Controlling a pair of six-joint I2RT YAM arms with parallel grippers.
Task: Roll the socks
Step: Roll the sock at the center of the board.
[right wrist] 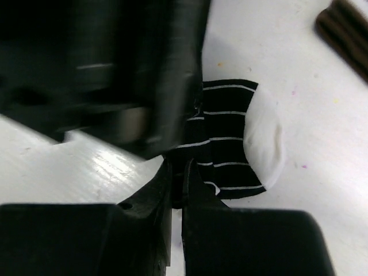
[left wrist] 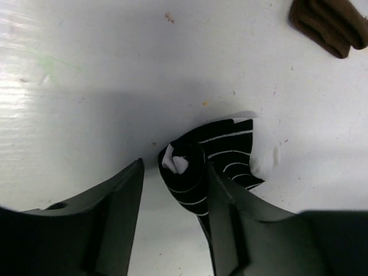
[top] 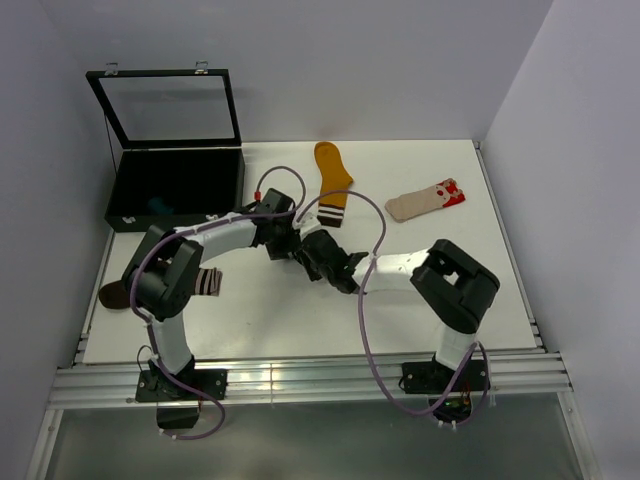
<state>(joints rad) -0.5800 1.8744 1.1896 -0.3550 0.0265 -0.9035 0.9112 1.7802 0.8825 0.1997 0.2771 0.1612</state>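
1. Striped sock [left wrist: 195,167]: lying near the middle of the table [top: 300,320], being worked by both arms, one end wound into a tight coil, the flat white-tipped remainder trailing out beside it.
2. Right gripper [right wrist: 177,172]: pinching shut, apparently nipping the sock's near edge and pinning it to the table.
3. Left gripper [left wrist: 173,172]: standing spread around the coil, one finger pressing against its side and the other hanging clear; not clamping anything.
4. Moving outward: lying flat and unrolled, a mustard sock [top: 332,170] just beyond the grippers, a beige sock [top: 425,200] off to the right, and a brown sock [top: 115,293] at the left edge, partly hidden under the left arm.
5. Sitting open at the far left, a black case [top: 175,185], showing something teal inside, too small to identify.
6. Judging progress: roughly halfway through one roll, with the flat tail needing winding in and tucking. Judging the task early, with three flat socks waiting.
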